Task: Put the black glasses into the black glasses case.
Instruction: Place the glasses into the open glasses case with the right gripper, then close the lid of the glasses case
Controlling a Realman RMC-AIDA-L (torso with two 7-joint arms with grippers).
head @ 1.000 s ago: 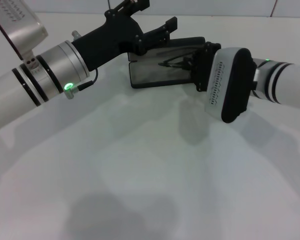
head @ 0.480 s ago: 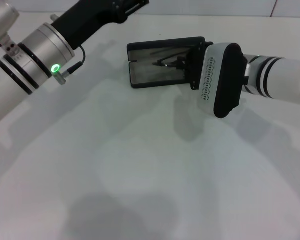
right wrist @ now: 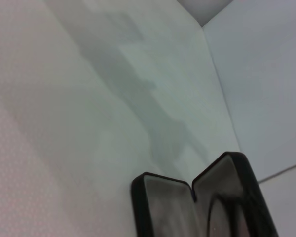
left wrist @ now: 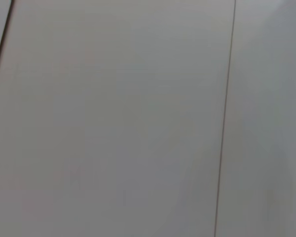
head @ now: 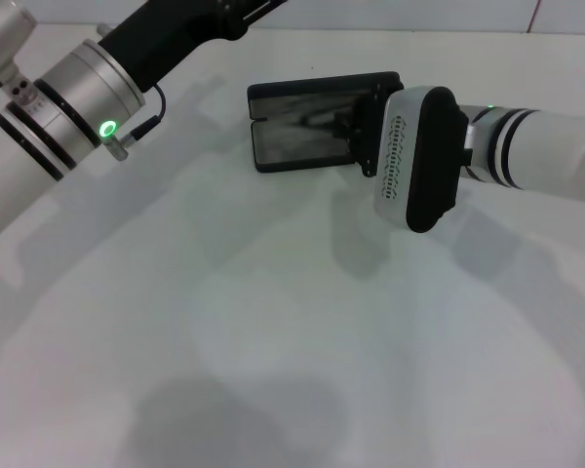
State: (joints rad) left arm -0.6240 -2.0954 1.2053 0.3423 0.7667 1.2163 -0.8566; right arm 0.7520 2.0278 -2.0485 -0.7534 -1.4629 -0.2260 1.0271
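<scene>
One black glasses case [head: 307, 132] lies open on the white table [head: 273, 322], grey lining up. Black glasses [head: 322, 119] are over it, partly hidden by the right gripper [head: 361, 132] at the case's right end; finger state: cannot tell. Left gripper is out of view, its arm well left of the case.

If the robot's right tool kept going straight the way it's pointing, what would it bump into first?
Probably the black glasses case. The right tool points across the open case from its right end, with the black glasses seemingly at its tip. Its height above the lining is hard to judge, so the exact contact spot is uncertain.
</scene>
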